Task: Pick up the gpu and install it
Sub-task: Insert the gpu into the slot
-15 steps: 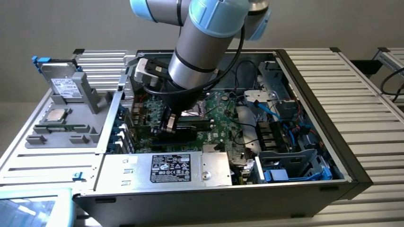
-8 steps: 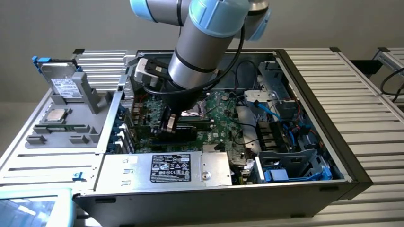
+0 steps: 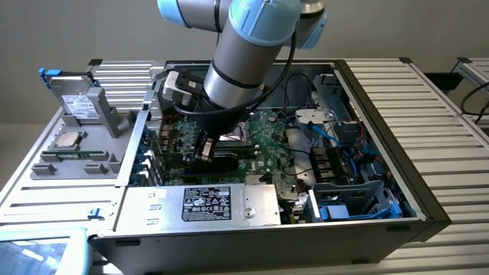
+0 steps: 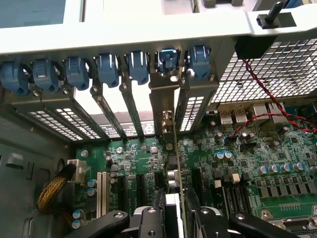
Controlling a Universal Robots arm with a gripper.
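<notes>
**Surface, room:** ribbed aluminium worktop (image 3: 436,109), with a plain pale wall behind. An open computer case (image 3: 413,172) lies on its side on the worktop, motherboard (image 3: 264,143) facing up. Outside the case, toward the exterior view's left, a grey fixture tray (image 3: 103,152) carries a CPU (image 3: 67,139) and an upright hard drive (image 3: 77,103).

**Gpu (image 4: 176,163):** inside the case, over the motherboard's expansion slots. It stands on edge and shows in the wrist view as a thin green line. Its long axis runs along the slots, from the hand toward the case's rear wall. Its metal bracket (image 4: 163,106) stands at that wall in the row of slot covers, under the blue latches (image 4: 168,60). Cannot tell whether the connector edge is seated in a slot.

**Hand (image 4: 176,218):** closed on the gpu, one finger (image 4: 148,220) against each face. It grips the card near its middle.

**Edges, room:** tight.
- A slot cover stands just beside the bracket on the wrist view's right.
- The power supply (image 3: 206,203) lines the case's near wall.
- Blue cables (image 3: 328,137) and black leads crowd the case's side toward the exterior view's right.
- The case is open on top, where the arm (image 3: 244,57) comes in.
</notes>
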